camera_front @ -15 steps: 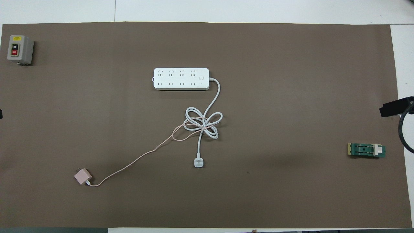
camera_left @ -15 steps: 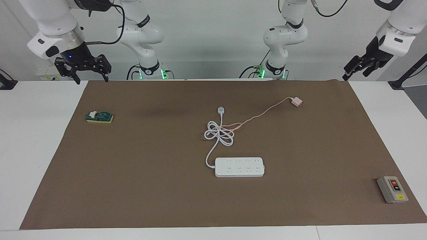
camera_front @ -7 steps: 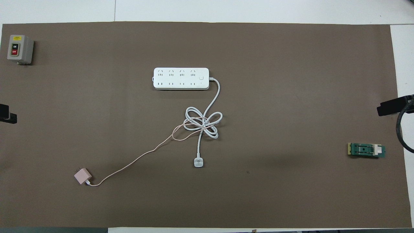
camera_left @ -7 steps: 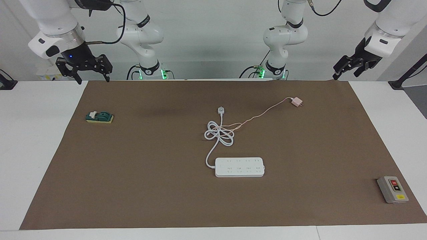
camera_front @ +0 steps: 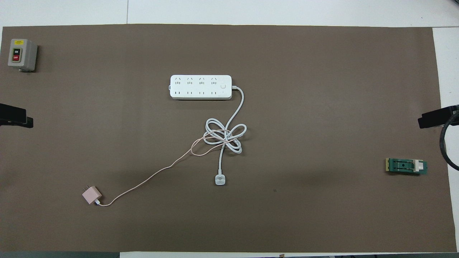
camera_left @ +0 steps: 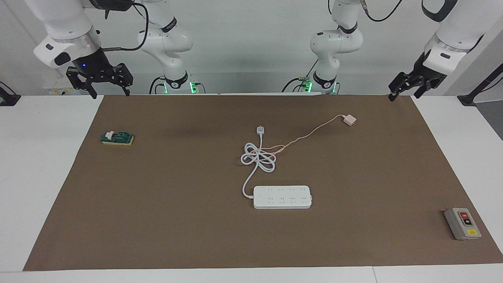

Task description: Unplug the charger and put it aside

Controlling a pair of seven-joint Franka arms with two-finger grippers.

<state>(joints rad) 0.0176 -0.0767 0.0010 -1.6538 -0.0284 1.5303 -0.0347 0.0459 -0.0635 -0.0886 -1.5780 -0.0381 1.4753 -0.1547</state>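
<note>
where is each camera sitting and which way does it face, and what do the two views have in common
Facing view: high across the table, looking back at the robots; both arms and bases show at its top, the left gripper and right gripper raised over the table's edge by the robots.
Overhead view: high above the robots' end, looking forward and steeply down; only dark tips of the left gripper and right gripper show at its sides.
Shared: the charger lying unplugged, the power strip, switch box and green part, half a turn apart.
</note>
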